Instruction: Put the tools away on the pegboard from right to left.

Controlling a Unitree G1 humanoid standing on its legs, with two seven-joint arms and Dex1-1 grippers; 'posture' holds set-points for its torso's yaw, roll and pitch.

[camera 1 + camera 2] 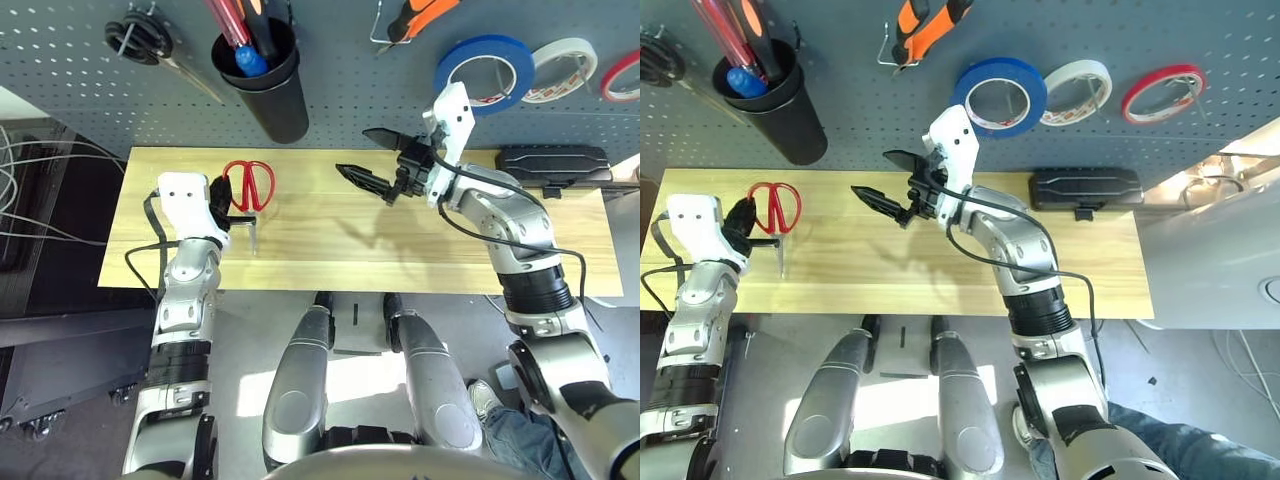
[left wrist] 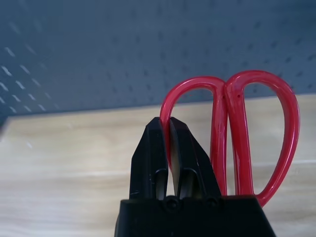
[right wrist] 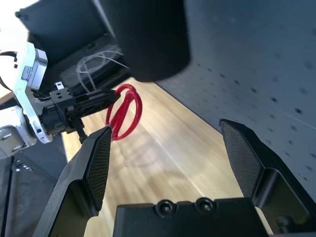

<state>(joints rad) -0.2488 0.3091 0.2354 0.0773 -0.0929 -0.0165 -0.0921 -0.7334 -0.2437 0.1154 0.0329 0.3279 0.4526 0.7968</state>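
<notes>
At the left end of the table (image 1: 320, 235), the left claw (image 2: 165, 121) was clamped together on the red scissors (image 2: 291, 123), its two black fingertips pinching one side of the nearer handle loop. The other loop was out beyond the claw, free of its fingers, and the silver blades pointed back toward the robot. To the right of that grip, the right claw (image 3: 167, 127) stood wide apart over the wood, with nothing between its ribbed pads. Above and between the two claws, the black cup (image 1: 275, 105) was tilted on the pegboard (image 1: 340, 100); a red handle, a blue handle end (image 1: 250, 63) and a black-and-orange handle stuck out of its mouth. How deep they went, the cup wall hid. Up the board from the right claw, a wire hook held the orange-and-black pliers (image 1: 925, 40). The blue tape (image 1: 1035, 97) hung just beyond that claw's wrist, and farther right came the white tape (image 1: 1080, 68) and the red tape (image 1: 1170, 71), each on the board. Beyond the left claw, up and to its left, hung the black-handled scissors (image 1: 145, 38). A black case (image 1: 1085, 188) lay to the right of the right claw, at the table's back edge.
</notes>
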